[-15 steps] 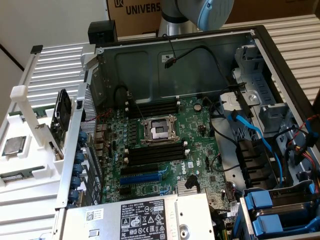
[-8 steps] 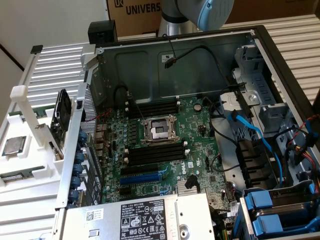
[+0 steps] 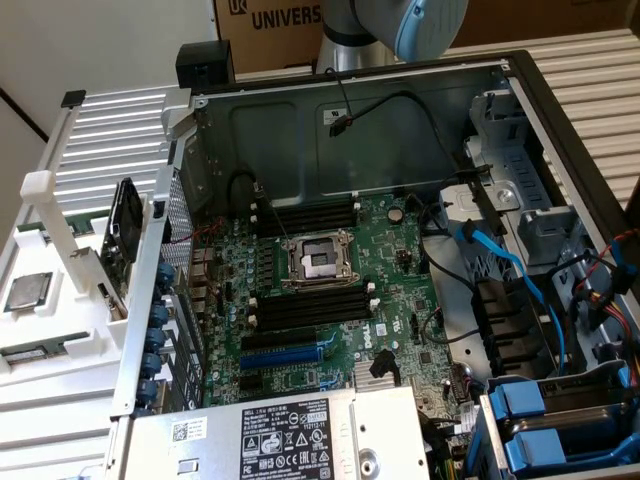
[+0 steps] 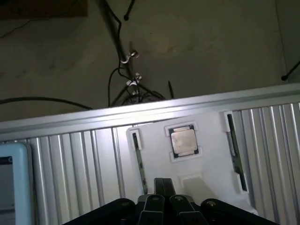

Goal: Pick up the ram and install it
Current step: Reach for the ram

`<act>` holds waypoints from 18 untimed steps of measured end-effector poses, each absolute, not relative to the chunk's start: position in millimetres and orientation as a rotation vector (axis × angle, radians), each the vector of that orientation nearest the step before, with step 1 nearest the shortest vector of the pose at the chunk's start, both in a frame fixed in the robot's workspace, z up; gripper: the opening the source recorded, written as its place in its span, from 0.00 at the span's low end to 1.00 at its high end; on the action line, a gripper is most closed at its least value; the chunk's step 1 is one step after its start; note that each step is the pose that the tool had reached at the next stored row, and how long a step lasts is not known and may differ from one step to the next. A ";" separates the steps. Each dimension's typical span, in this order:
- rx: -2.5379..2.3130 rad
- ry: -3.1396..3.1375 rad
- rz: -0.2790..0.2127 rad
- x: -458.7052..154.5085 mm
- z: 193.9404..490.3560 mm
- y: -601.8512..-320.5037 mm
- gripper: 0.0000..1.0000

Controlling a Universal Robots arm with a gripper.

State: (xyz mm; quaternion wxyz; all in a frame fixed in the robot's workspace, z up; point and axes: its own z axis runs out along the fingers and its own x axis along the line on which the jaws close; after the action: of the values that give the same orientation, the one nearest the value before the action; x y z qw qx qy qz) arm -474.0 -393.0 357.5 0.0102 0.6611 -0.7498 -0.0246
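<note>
1. My claw (image 4: 162, 183) is clenched tight, grasping nothing.
2. It hangs over the white holder (image 4: 208, 161), which sits against one edge of the ribbed desk (image 4: 70, 164).
3. The ram (image 4: 236, 154) stands on edge in a holder slot, just beside the processor chip (image 4: 183, 141) and apart from my claw.

Exterior view: set high and off the arm, facing steeply down into the open case (image 3: 300, 130), fairly near; motherboard (image 3: 395, 275) mid-frame, arm (image 3: 410, 25) at the far edge.
Wrist view: faces down past the gripper (image 4: 164, 185) onto the white holder (image 4: 211, 154) on the ribbed desk (image 4: 70, 159), from some way above; floor (image 4: 211, 42) beyond.
Shared: the holder with its chip (image 3: 27, 290), at the exterior view's left edge.
</note>
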 end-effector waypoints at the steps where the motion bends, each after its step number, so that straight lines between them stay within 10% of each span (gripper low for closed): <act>1: 2.083 -2.323 -0.077 -474.0 357.5 -393.0 0.11; 16: 2.237 -2.175 -0.069 -473.2 357.5 -393.0 0.11; 18: 2.277 -2.213 0.019 -476.7 357.4 -393.0 0.11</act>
State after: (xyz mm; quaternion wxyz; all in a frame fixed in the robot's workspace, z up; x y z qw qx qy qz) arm -476.7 -393.0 357.4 -0.0168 0.7171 -0.6967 0.0058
